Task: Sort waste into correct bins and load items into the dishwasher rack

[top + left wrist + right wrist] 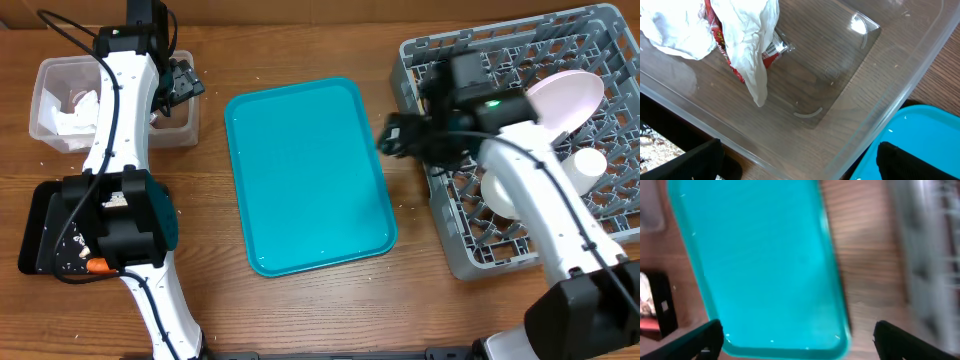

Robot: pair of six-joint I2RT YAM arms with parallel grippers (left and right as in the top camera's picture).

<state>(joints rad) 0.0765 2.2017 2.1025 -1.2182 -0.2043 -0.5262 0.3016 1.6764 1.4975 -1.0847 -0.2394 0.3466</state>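
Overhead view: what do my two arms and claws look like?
Both are white tubular links joined by blocky black joints, with thin black cables alongside. The left arm has a dark teal shell at its elbow joint; the right arm shows a small green light near its wrist. The left claw and right claw have black fingers.

Tub (48, 72) left — serving tray (305, 170) middle — rack (520, 45) right.

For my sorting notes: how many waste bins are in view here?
2. The clear tub stands at the far left; the black tray lies nearer, in front of it. Another hidden one seems unlikely.
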